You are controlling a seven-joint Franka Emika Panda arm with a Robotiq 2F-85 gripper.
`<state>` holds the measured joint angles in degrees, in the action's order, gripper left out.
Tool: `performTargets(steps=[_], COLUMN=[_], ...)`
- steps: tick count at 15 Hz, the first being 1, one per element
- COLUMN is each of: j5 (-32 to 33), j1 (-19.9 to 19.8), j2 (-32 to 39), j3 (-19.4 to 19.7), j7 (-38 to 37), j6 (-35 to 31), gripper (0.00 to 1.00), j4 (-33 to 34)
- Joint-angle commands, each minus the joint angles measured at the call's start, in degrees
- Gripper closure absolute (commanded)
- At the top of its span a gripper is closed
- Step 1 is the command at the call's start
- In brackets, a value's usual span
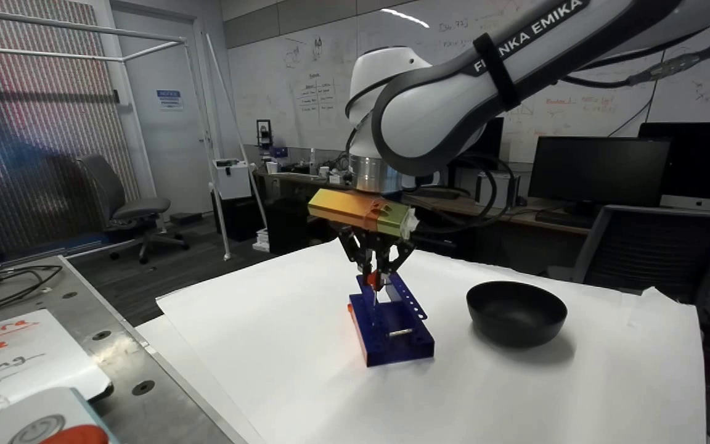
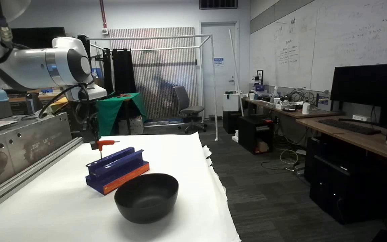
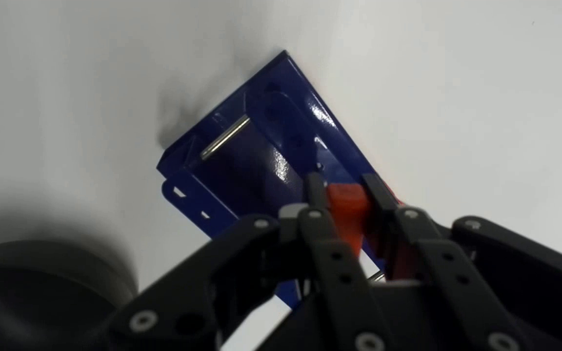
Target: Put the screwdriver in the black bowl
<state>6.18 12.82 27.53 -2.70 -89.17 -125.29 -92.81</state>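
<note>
The screwdriver has a red-orange T-shaped handle and a thin shaft pointing down; it shows in both exterior views [image 1: 375, 282] [image 2: 106, 142] and in the wrist view [image 3: 348, 209]. My gripper [image 1: 373, 276] [image 2: 96, 144] [image 3: 347, 191] is shut on its handle, with one finger on each side. The screwdriver is over the blue rack, its shaft upright; I cannot tell whether the tip is still in a rack hole. The black bowl [image 1: 518, 324] [image 2: 143, 210] stands upright beside the rack, with nothing visible in it. Part of it shows in the wrist view's lower left corner [image 3: 66, 265].
The blue metal rack [image 1: 399, 353] [image 2: 119, 169] [image 3: 256, 161] stands below the gripper, with raised perforated shelves and an orange label. A white sheet [image 1: 281, 345] covers the table. A metal bench edge [image 1: 139, 370] runs along one side. Monitors and a chair stand beyond the table.
</note>
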Motion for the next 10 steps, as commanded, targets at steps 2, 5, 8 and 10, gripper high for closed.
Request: performTargets(steps=[2,5,8,10], j5=[-0.09,0.77,2.87,4.88], j1=[0.86,1.43,2.41,3.07], j2=[-0.65,-2.71,-8.01,-11.97], j3=[0.80,0.67,0.49,0.22], j7=[0.70,1.40,2.11,2.08], j6=[1.58,2.10,3.60,6.65], gripper=[0.87,0.87,0.87,0.87], j4=[0.76,-0.43,-2.82,-3.19])
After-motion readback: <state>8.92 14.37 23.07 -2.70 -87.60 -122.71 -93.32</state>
